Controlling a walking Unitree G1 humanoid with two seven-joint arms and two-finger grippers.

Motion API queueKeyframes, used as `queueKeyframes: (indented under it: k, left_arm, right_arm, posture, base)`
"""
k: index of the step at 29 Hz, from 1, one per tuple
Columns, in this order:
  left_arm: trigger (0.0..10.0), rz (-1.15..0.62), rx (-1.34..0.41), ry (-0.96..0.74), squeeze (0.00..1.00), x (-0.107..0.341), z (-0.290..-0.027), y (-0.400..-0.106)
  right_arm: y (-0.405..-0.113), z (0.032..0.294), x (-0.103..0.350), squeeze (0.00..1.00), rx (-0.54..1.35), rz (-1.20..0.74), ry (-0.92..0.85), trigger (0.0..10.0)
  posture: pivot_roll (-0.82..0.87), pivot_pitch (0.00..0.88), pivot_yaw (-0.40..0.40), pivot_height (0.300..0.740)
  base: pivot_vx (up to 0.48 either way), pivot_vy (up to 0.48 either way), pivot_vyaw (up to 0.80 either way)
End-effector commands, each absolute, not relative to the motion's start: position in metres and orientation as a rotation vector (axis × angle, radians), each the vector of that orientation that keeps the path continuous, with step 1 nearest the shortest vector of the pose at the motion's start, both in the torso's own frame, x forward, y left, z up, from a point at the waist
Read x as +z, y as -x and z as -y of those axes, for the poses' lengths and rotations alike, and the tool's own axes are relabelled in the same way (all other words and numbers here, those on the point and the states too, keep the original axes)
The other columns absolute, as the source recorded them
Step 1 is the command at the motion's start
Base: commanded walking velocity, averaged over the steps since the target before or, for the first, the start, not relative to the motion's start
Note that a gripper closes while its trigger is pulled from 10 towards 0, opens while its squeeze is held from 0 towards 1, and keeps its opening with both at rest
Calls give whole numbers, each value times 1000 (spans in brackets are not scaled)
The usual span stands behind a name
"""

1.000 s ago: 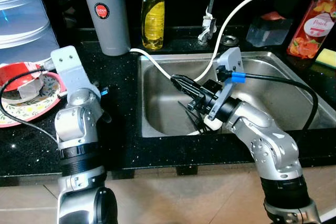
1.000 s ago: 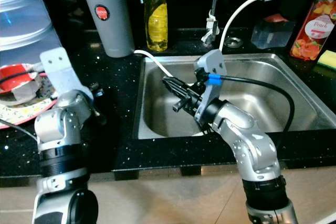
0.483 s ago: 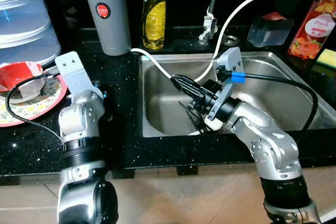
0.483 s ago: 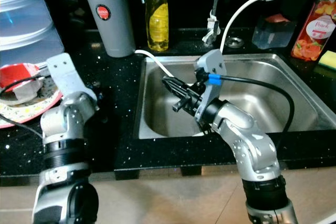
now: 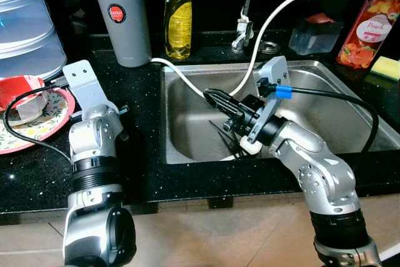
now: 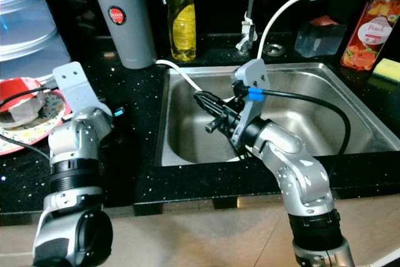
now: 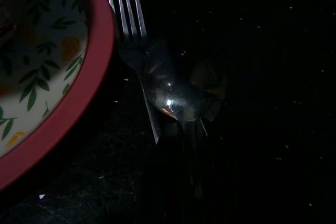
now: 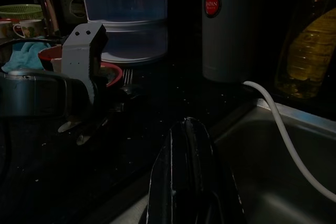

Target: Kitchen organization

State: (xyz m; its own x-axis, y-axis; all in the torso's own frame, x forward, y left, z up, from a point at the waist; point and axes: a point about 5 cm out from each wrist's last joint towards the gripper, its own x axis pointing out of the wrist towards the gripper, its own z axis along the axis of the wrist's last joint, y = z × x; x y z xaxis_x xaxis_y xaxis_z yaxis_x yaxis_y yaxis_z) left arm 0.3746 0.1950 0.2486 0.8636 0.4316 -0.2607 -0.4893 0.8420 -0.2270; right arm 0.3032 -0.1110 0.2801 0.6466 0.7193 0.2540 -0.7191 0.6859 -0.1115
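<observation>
A fork (image 7: pixel 123 3) and a spoon (image 7: pixel 176 95) lie together on the black counter, just beside a red-rimmed floral plate (image 5: pixel 25 145). My left gripper (image 5: pixel 122 117) points down at the counter over this cutlery, between the plate and the sink (image 5: pixel 325 110). A red bowl (image 5: pixel 19 89) with crumpled paper sits on the plate. My right gripper (image 5: pixel 212 97) hovers over the left part of the steel sink, shut and holding nothing, its fingers (image 8: pixel 191 182) pressed together.
A grey thermos jug (image 5: pixel 122 17), a yellow dish soap bottle (image 5: pixel 178 7), the faucet (image 5: pixel 240 29), a peach soap bottle (image 5: pixel 365 29) and a sponge (image 5: pixel 387 67) line the back. A white hose (image 5: pixel 262 35) drapes into the sink. Stacked clear containers (image 5: pixel 25 23) stand far left.
The view has shifted slightly. My left wrist swayed a little right and back again. The right arm has stayed put over the sink.
</observation>
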Motion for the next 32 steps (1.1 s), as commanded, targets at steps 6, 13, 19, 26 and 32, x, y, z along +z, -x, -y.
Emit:
queueKeyframes:
  k: [6, 13, 19, 26, 32]
  left_arm:
    - [1098, -172, 467, 236, 0, 250, -198, -377]
    - [10000, 235, 222, 129, 0, 324, -170, -366]
    - [10000, 245, 170, 131, 0, 328, -165, -364]
    - [10000, 124, 182, 141, 0, 304, -171, -369]
    - [10000, 137, 160, 120, 0, 300, -169, -367]
  right_arm:
    - [-303, 111, 281, 0, 820, 294, -2, 10000]
    - [-303, 112, 281, 0, 818, 294, -2, 10000]
    - [-303, 112, 281, 0, 817, 294, -2, 10000]
    - [-303, 112, 281, 0, 817, 295, 2, 10000]
    - [-303, 113, 281, 0, 818, 296, 4, 10000]
  posture:
    - [-58, 114, 31, 740]
    - [-58, 113, 31, 740]
    - [-55, 108, 35, 740]
    - [-58, 104, 34, 740]
    - [-59, 98, 34, 740]
  base:
    - [0, 0, 0]
    - [0, 0, 0]
    - [0, 0, 0]
    - [0, 0, 0]
    - [0, 0, 0]
